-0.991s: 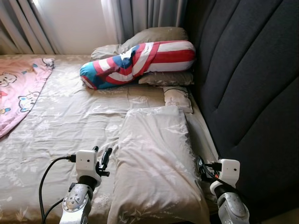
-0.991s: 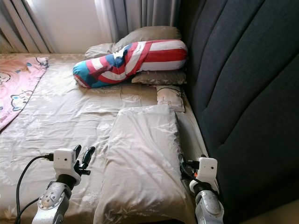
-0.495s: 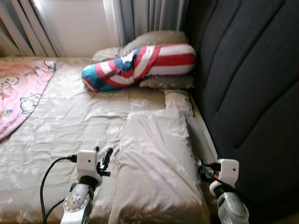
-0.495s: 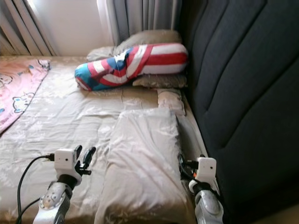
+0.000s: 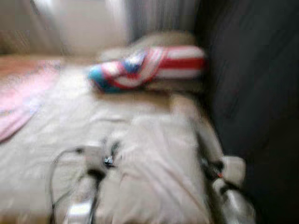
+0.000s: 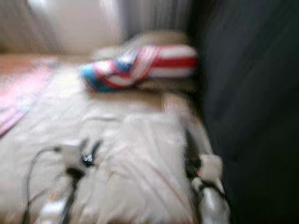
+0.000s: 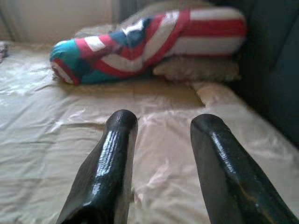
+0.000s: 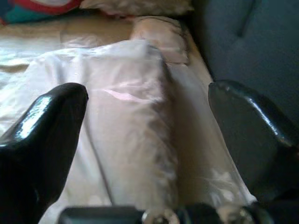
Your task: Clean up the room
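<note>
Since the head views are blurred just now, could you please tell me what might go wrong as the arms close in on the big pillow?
1. Both head views are smeared, so aim may be off; the left gripper, jaws open, could pinch the bedsheet instead of the beige pillow.
2. The right gripper, jaws open, works close beside the dark headboard and might scrape it.

Both head views are heavily smeared by motion blur, edges dissolved across the beige bedsheet (image 5: 70, 121) and the red, white and blue striped bolster (image 5: 149, 67). Pale daylight enters from the curtained window (image 6: 74, 23) at the bed's far edge, washing that corner out. The wrist views are sharper (glare streaks the glossy black fingers (image 7: 112, 158)); the dark padded headboard (image 8: 252, 42) sits in shadow.
</note>
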You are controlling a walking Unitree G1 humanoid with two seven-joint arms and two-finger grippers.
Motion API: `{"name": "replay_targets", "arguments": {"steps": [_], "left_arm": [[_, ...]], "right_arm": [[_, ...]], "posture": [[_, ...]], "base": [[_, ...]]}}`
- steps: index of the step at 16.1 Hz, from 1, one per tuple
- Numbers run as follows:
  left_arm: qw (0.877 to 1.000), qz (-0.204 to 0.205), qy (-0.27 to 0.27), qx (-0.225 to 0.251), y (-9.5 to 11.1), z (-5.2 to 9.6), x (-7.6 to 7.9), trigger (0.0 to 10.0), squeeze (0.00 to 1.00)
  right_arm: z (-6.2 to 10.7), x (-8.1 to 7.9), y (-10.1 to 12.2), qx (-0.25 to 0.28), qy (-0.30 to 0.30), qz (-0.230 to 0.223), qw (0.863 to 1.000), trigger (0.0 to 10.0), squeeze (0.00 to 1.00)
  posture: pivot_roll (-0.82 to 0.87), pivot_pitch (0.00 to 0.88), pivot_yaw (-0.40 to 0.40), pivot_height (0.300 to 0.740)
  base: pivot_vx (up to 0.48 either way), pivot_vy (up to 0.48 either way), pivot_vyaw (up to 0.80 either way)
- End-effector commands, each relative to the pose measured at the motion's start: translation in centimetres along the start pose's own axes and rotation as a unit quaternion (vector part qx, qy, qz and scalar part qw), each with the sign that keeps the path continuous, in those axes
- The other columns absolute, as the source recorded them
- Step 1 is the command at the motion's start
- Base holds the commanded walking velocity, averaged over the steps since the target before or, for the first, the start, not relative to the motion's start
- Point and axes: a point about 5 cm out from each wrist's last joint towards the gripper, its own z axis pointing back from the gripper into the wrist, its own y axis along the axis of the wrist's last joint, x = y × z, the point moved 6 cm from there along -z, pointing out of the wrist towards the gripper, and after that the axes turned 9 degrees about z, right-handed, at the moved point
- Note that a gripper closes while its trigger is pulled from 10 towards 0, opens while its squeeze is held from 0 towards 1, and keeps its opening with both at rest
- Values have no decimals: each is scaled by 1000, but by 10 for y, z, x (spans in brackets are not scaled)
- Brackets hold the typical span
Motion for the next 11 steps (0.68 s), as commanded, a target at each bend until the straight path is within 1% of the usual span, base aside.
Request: {"name": "replay_targets", "arguments": {"steps": [1,9,11], "left_arm": [[999,-4,27,-18,-7,11,-21,10000,0],[1000,-1,21,-21,-7,12,-19,10000,0],[1000,0,16,-20,-7,13,-16,10000,0]], "right_arm": [[-7,-17,11,17,19,-7,1000,10000,0],[-6,-17,11,18,18,-7,1000,10000,0],[-6,-16,12,22,14,-5,1000,10000,0]], "posture": [[-35,10,-62,740],[-37,15,-62,740],[-33,15,-62,740]], "base": [[0,0,0],[0,0,0],[0,0,0]]}}
